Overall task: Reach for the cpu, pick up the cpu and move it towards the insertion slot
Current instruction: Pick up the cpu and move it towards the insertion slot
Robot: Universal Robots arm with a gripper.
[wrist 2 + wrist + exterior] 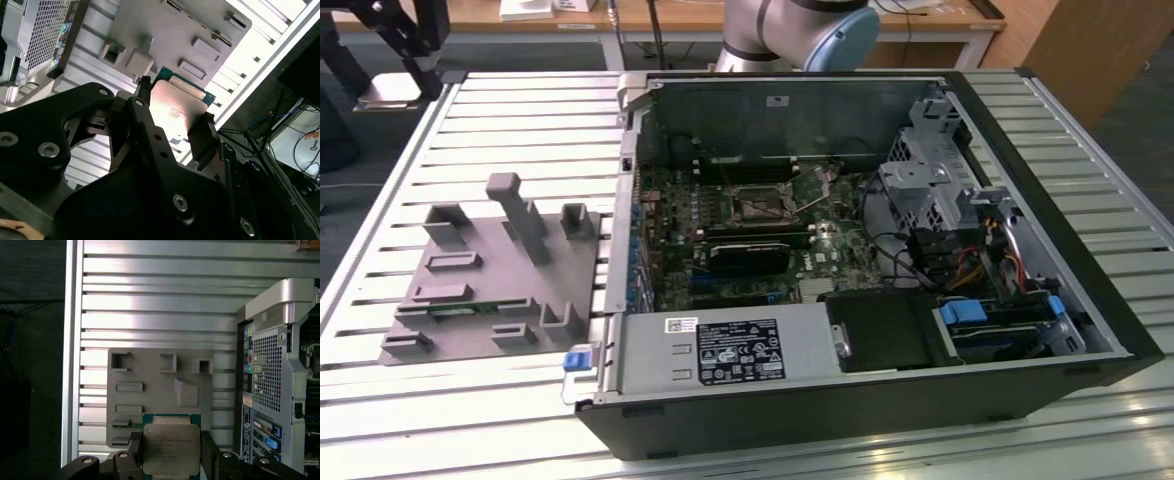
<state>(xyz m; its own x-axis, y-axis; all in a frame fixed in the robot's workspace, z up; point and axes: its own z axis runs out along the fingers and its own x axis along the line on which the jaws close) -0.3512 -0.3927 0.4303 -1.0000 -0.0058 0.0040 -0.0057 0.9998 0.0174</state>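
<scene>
Exterior view: your insertion slot (pixel 758 205) sits on the motherboard (pixel 674 235) inside the open computer case (pixel 854 420). The case lies flat on the slatted worktop (pixel 520 120). The slot has a shiny frame and a dark centre, with nothing over it. A grey fixture plate (pixel 480 290) lies on the worktop just beside the case, on the exterior view's left. The arm's base (pixel 801 30) stands behind the case.

Second wrist view: your hand (pixel 175 106) is pinching the cpu (pixel 177 112). One black finger (pixel 141 107) presses each of two opposite edges. The silvery top faces the camera and a green edge shows at the far side. The fixture plate (pixel 165 30) and the worktop slats (pixel 90 55) lie beyond the chip. A corner of the case (pixel 45 25) is also there.

First wrist view: the cpu (pixel 170 447) is clamped in your hand (pixel 171 452), a finger (pixel 207 454) on either side. The chip overlaps the near edge of the fixture plate (pixel 160 390). You cannot tell how far it is lifted off the plate. The rear panel of the case (pixel 272 375) is off to one side, well apart from the chip.
</scene>
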